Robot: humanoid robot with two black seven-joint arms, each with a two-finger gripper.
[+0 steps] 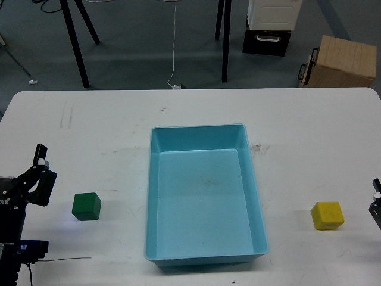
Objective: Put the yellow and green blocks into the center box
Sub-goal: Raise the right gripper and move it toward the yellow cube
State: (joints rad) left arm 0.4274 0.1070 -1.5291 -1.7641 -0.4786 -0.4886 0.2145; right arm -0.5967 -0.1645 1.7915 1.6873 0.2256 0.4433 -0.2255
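So both cubes are sitting out on the white surface and nothing is in the big shallow light-blue plastic tray yet, meaning the whole job is ahead. The small dark green matte cube is left of the tray, a bit apart from its wall, and the small bright yellow matte cube is off to the right, well clear of the tray's right rim. The left gripper hangs just left of the green cube, not touching it; its fingers look dark and bunched from this angle, but they're spread open. The right gripper barely pokes in at the frame edge beside the yellow cube, same deal, spread open. Biggest risk I'd guess: these cubes are tiny and light, so a finger coming down off-centre could just shove one sideways across the smooth surface instead of pinching it. The yellow one also sits slightly rotated, so fingers might land on corners and twist it out. And the tray wall is raised, so a low carry could clip the rim and knock the cube loose outside.
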